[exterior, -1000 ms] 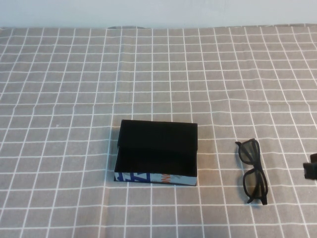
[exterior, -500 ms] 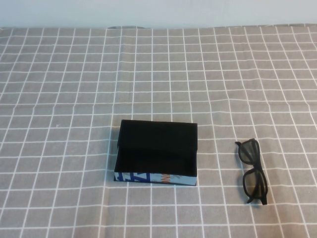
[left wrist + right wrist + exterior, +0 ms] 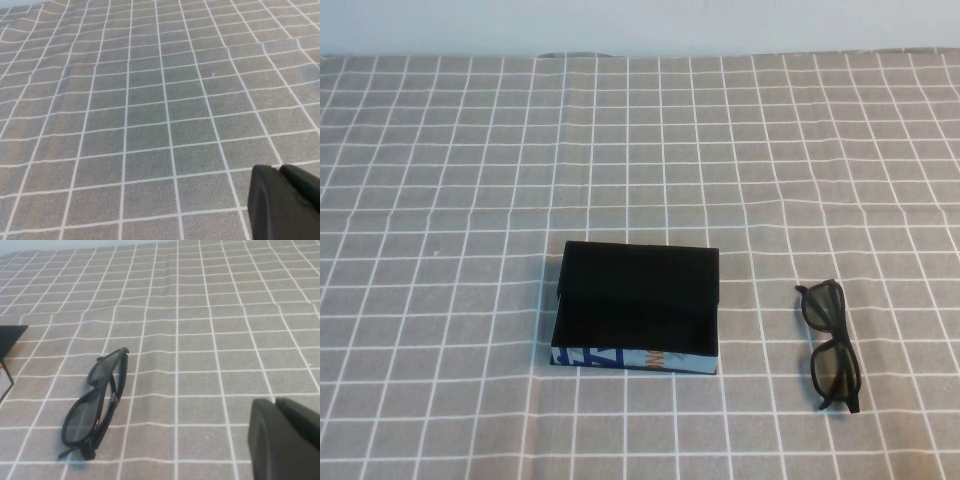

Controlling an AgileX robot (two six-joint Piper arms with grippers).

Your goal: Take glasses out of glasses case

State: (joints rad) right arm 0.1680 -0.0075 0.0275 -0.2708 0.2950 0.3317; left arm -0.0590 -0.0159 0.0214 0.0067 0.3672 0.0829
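Glasses (image 3: 831, 345) already out, lying folded on the checked cloth (image 3: 470, 200) well right of the glasses case (image 3: 636, 308).

Nearest, out of the high view: right gripper (image 3: 287, 440) close by the glasses, holding nothing; left gripper (image 3: 285, 202) over bare cloth, also holding nothing; both are closed. Farther back, case open and seemingly empty. Risk: reaching again could nudge the glasses or flip the light case.

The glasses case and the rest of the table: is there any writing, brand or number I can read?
Nothing readable.
Glasses case: its front edge carries blue, white and orange print, too small to read.
Glasses: no marking visible.
Left gripper, right gripper: plain black, no label.
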